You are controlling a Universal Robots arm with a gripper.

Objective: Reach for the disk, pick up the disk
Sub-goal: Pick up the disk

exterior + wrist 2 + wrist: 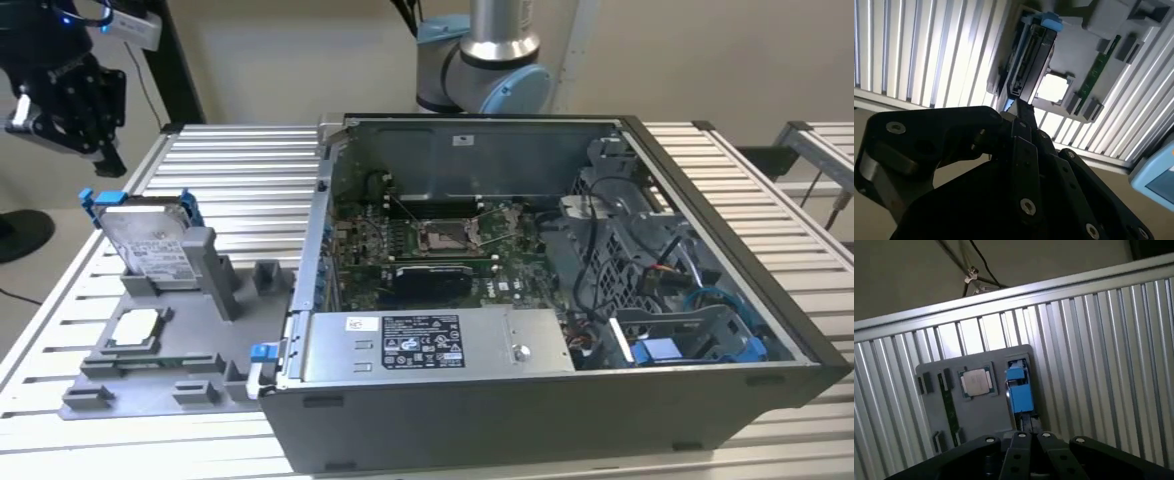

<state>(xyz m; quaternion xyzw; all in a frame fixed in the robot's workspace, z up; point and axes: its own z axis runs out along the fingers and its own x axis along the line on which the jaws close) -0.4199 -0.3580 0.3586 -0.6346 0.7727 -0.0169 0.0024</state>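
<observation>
- The gripper (104, 158) hangs in the air at the exterior view's far left, above the slatted table (247, 165) and well apart from everything on it.
- Its fingers look drawn together, and nothing is held between them. In both wrist views they read as one narrow tip (1021, 106) (1029, 423).
- The disk (144, 240) stands on edge in a slot at the far end of the grey holder tray (187, 375). It is left of the open computer case (561, 410), and its label faces the near side.
- Blue rails cap the disk's upper corners. The first wrist view shows a rail as a blue block over the disk (1019, 390), and the second wrist view shows the disk (1026, 60) edge-on.
- The CPU chip (138, 328) lies flat on the same tray, nearer than the disk and apart from it.
- The step in hand is the reach, and the pick-up is not yet begun.
- To do it well, I would judge that the tip should be centred over the disk's thin top edge, which both wrist views already place almost in line.
- The fingers would need to spread wider than the disk's thickness before they come level with it.
- They should close on the two broad metal faces, between the blue rails rather than on them.
- A straight vertical approach should keep the gripper from knocking the disk against the grey post (200, 255) just to its right.
</observation>
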